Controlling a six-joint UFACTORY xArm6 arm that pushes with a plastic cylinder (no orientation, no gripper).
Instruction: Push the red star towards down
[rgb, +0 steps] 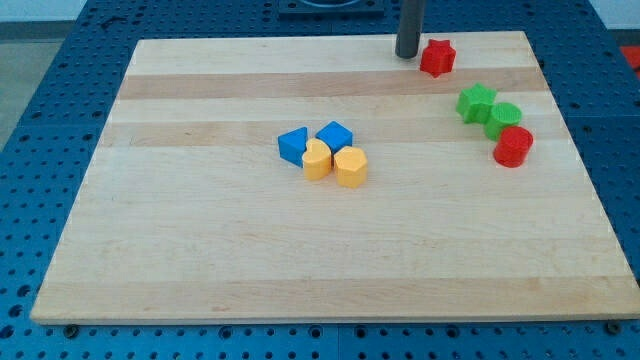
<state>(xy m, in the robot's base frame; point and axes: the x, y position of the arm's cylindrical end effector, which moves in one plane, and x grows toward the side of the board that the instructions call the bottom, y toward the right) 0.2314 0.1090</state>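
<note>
the pale wooden worktop (200, 250) lies on a blue perforated base (40, 120), and its left third carries nothing but wood grain. near the middle sits a tight cluster of four blocks: a blue block (292, 146) at the left, another blue block (335, 135) just to its right and slightly farther, a yellow block (316, 160) nearer between them, and a second yellow block (351, 167) at the cluster's right, all touching or nearly touching.

further right, at the far edge, my tip (407, 54) comes down as a dark rod; there are no fingers on it, so there is nothing to spread or pinch. my tip stands just beside the left side of the red star (437, 57), very close or touching, i cannot tell which. the red star is at the far right of the worktop, close to its far edge.

nearer than the star and a little to its right, a green star (477, 103), a green block (504, 120) and a red cylinder (513, 146) form a slanting line, each touching the next, lying in the stretch nearer than the red star.
</note>
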